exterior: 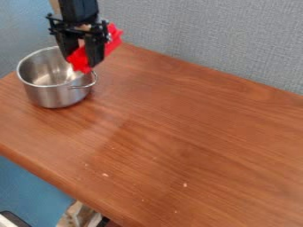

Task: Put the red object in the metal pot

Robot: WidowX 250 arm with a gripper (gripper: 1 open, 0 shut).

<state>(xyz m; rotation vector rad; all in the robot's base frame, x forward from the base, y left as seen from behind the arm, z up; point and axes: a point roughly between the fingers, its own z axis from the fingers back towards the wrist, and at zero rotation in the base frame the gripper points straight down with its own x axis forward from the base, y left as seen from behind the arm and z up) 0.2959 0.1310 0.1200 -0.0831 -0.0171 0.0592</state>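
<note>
So there's just the one camera view to go through here, looking down at an angle across a wooden worktop (pixel 178 124).

The end effector (pixel 83 55) is seen up in the top-left part of the frame, hanging down from a dark arm (pixel 76 11) that runs out of the top edge. Its two dark fingers (pixel 69 49) are clamped on the red object (pixel 92 48), which is held clear of the worktop and tilted, with one end poking up toward 1 o'clock and the other end dropping toward 7 o'clock. The upper end is seen sticking out beside the fingers, and the lower tip is seen just below them.

The metal pot (pixel 48 78) is parked on the worktop at about 8 o'clock from the end effector. Its shiny inside is visible, and a small handle (pixel 83 82) is stuck on the side facing 3 o'clock. The lower tip of the red object is lined up over the pot's rim at the 2 o'clock side, right above that handle area. Whether it's actually touching the rim can't be told from this angle.

A grey-blue textured wall (pixel 213 35) is seen behind the worktop, and a few small pale specks (pixel 109 173) are scattered on the wood toward the front edge.
</note>
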